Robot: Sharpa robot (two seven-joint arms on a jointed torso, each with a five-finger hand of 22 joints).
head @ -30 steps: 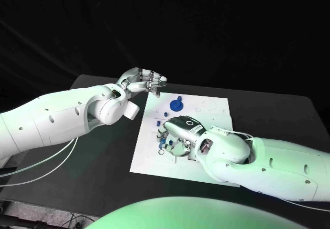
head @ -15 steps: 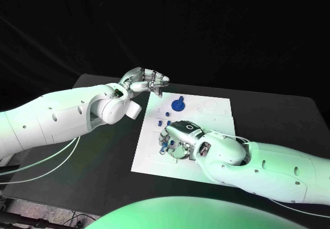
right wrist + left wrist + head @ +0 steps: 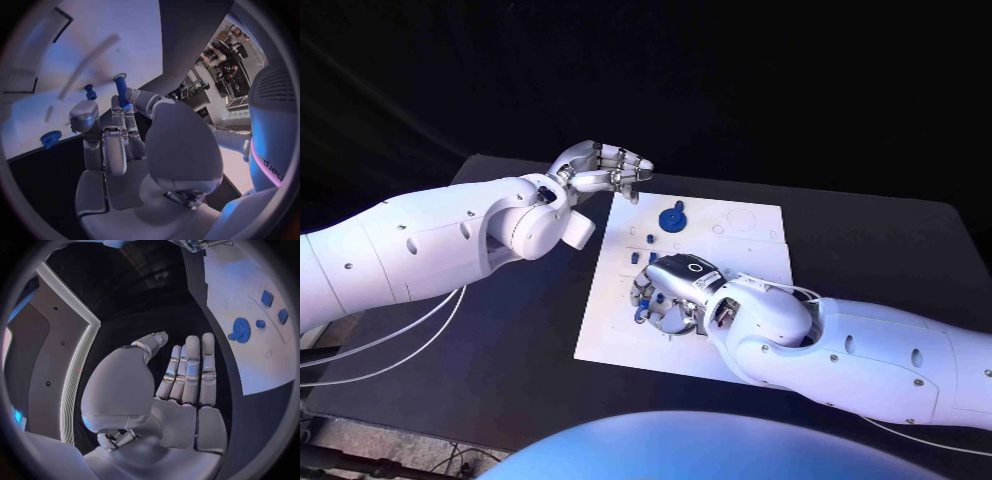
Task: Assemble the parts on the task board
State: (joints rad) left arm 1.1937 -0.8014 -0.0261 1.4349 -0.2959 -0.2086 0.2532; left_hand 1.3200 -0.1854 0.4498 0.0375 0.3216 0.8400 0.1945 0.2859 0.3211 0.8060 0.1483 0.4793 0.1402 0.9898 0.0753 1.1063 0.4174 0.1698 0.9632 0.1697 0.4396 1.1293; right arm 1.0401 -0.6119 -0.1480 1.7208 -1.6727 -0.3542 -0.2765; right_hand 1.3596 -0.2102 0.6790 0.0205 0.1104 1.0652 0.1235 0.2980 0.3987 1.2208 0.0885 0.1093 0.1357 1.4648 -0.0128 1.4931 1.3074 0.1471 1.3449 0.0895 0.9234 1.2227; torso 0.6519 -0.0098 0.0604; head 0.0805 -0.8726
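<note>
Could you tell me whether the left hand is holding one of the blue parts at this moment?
No, the left hand is empty in its wrist view, fingers straight, away from the task board.

Left hand [image 3: 600,166] hangs at eleven o'clock, fingers straight and together, holding nothing. Right hand [image 3: 669,292] sits at center, fingers curled around a blue peg [image 3: 120,90].
</note>
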